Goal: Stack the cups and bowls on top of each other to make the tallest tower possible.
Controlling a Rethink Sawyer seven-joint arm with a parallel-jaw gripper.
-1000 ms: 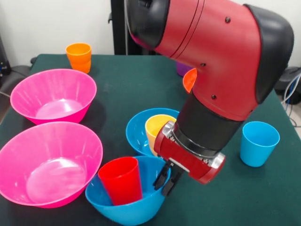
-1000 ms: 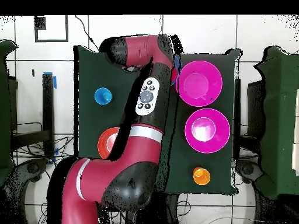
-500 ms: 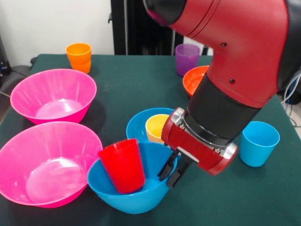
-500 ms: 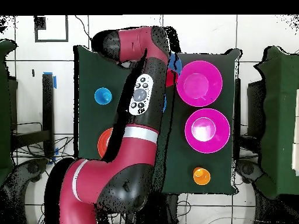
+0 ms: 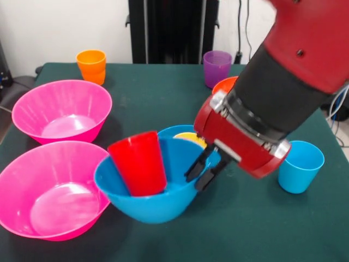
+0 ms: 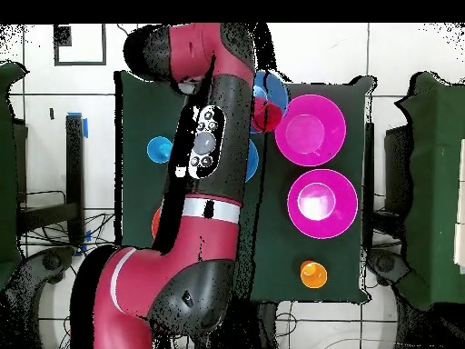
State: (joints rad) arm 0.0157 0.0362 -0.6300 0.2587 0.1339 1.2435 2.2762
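My gripper (image 5: 199,176) is shut on the right rim of a blue bowl (image 5: 158,204), one finger inside and one outside. The bowl hangs tilted just above the green table, and a red cup (image 5: 139,164) leans inside it. Directly behind it a second blue bowl (image 5: 173,131) rests on the table with a yellow cup (image 5: 194,138) in it, both mostly hidden. From overhead, the held blue bowl (image 6: 272,89) and red cup (image 6: 264,116) show beside the arm.
Two pink bowls (image 5: 60,87) (image 5: 32,164) stand at the left. An orange cup (image 5: 91,65) and a purple cup (image 5: 217,68) are at the back. An orange-red bowl (image 5: 224,84) peeks out behind the arm. A light blue cup (image 5: 300,166) stands at the right.
The gripper has risen with the blue bowl in its grip. The bowl has left the table and tilted, carrying the red cup up with it.
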